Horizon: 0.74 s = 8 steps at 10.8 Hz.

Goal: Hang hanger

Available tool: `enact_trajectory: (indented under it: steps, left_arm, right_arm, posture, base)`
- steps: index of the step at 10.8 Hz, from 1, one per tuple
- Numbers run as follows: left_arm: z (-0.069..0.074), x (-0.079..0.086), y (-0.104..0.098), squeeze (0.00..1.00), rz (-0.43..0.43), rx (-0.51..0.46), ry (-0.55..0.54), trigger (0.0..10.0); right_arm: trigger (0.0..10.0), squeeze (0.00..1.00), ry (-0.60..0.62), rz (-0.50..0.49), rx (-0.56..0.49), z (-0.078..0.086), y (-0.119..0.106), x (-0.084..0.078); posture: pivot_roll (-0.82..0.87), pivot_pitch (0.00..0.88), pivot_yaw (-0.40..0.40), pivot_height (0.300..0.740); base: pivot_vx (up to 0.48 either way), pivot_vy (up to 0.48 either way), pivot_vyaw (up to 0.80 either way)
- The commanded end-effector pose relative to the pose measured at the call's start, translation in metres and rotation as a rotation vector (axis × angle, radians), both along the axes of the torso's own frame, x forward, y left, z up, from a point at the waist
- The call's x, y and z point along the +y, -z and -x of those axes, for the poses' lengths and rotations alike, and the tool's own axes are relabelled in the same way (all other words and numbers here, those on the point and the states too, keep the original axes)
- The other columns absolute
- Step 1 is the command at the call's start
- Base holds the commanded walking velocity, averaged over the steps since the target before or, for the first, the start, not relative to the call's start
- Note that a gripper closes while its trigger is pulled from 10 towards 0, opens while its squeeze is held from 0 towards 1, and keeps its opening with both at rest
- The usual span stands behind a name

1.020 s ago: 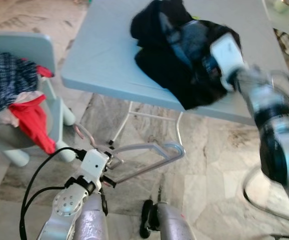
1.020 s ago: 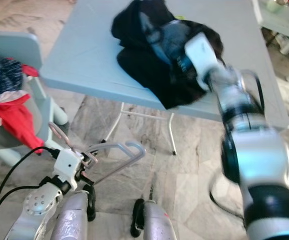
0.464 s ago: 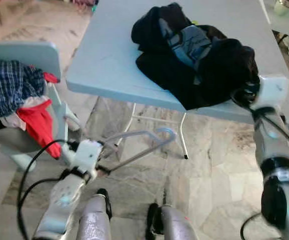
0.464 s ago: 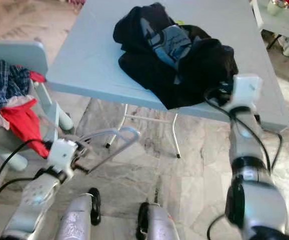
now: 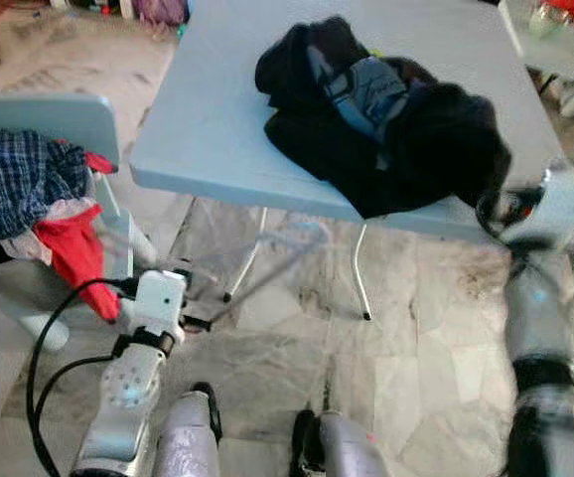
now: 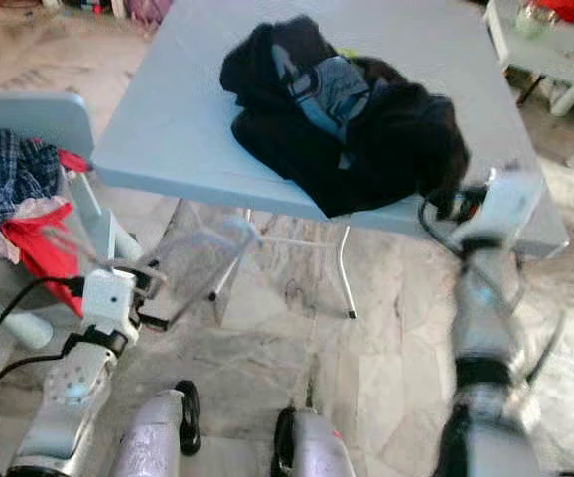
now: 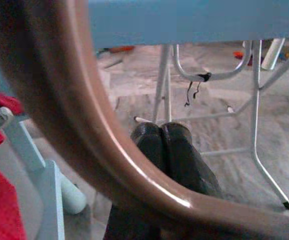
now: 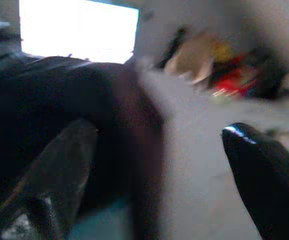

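My left gripper (image 7: 162, 145) is clamped on the light, stiff, slippery hanger (image 5: 267, 260) below the table (image 5: 208, 119) edge, right gripper (image 8: 159, 165) spread beside the dark clothes (image 5: 386, 129).

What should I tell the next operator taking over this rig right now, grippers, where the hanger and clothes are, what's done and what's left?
Left gripper: shut on the hanger, held low over the floor in front of the light blue folding table; the hanger is motion-blurred.
Right gripper: open, at the table's near right edge beside the dark clothes pile, gripping nothing.
Chair on the robot's left carries a plaid shirt and a red garment.
Done: hanger picked up.
Left: nothing is on the hanger and it is not hung; no rail or hook is in view, so find one first.
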State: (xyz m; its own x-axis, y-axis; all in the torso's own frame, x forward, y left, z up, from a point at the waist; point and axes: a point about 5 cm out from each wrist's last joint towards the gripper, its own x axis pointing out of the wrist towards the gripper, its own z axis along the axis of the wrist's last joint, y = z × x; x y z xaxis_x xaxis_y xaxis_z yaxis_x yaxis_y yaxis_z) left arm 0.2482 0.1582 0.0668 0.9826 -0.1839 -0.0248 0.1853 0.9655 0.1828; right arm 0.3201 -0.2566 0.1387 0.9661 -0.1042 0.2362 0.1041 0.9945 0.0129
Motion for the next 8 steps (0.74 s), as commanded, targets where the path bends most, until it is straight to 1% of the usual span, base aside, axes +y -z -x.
enact_trajectory:
  steps: [1,2,3,4,5,6,8]
  left_arm:
    - [0.0,-0.009,0.002,0.0,-0.003,0.005,0.04,10.0]
    - [-0.002,-0.009,0.001,0.0,-0.004,0.004,0.054,10.0]
    - [-0.004,-0.008,0.0,0.0,-0.006,0.001,0.051,10.0]
    - [-0.007,-0.005,-0.003,0.0,-0.009,-0.011,0.032,10.0]
    - [-0.009,-0.003,-0.007,0.0,-0.003,-0.033,0.003,10.0]
    - [-0.011,-0.004,-0.011,0.0,0.0,-0.052,-0.005,10.0]
    - [-0.016,-0.008,-0.016,0.0,-0.006,-0.068,0.018,10.0]
  right_arm:
    - [10.0,1.0,-0.09,-0.028,0.027,0.002,0.002,0.008]
    - [10.0,1.0,-0.197,-0.035,0.091,0.002,0.008,0.017]
    - [10.0,1.0,-0.236,-0.004,0.098,0.004,0.007,0.019]
    - [10.0,1.0,-0.141,-0.002,0.051,0.005,-0.004,0.008]
    - [10.0,1.0,-0.023,0.03,0.009,0.009,-0.011,-0.001]
    - [10.0,1.0,0.016,0.049,0.013,0.016,-0.006,0.006]
    - [10.0,1.0,0.008,0.037,0.056,0.023,0.008,0.025]
  posture:
    - [0.04,0.119,-0.101,0.74]
    - [0.03,0.118,-0.095,0.74]
    - [0.03,0.118,-0.093,0.74]
    - [0.03,0.118,-0.093,0.74]
    - [0.03,0.117,-0.092,0.74]
    - [0.03,0.116,-0.092,0.74]
    - [0.03,0.119,-0.087,0.74]
  base:
    - [0.0,0.0,0.0]
    - [0.0,0.0,0.0]
    - [0.0,0.0,0.0]
    - [0.0,0.0,0.0]
    - [0.0,0.0,0.0]
    - [0.0,0.0,0.0]
    - [0.0,0.0,0.0]
